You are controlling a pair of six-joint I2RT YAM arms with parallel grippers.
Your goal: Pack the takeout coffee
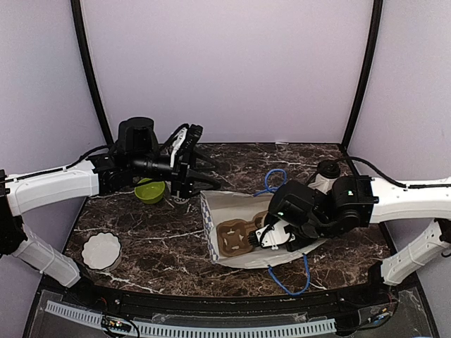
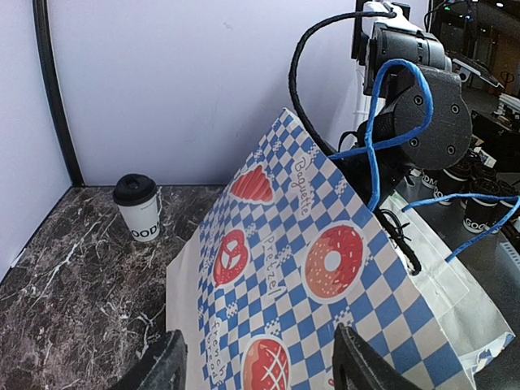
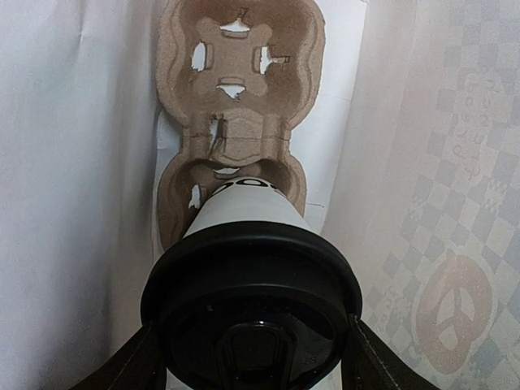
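Dark marble table (image 1: 162, 239), paper cup (image 3: 244, 215), pulp carrier (image 3: 236, 81)

Blue-and-white checked bag (image 2: 325, 268) with red pastry prints; brown carrier (image 3: 236, 81); white cup (image 3: 244, 215), black lid (image 3: 252, 284).

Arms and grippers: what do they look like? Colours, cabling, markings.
Both alike: left arm and right arm have white link shells, black joint housings and thin black cables along them. The left gripper and right gripper have black fingers. No markings readable.
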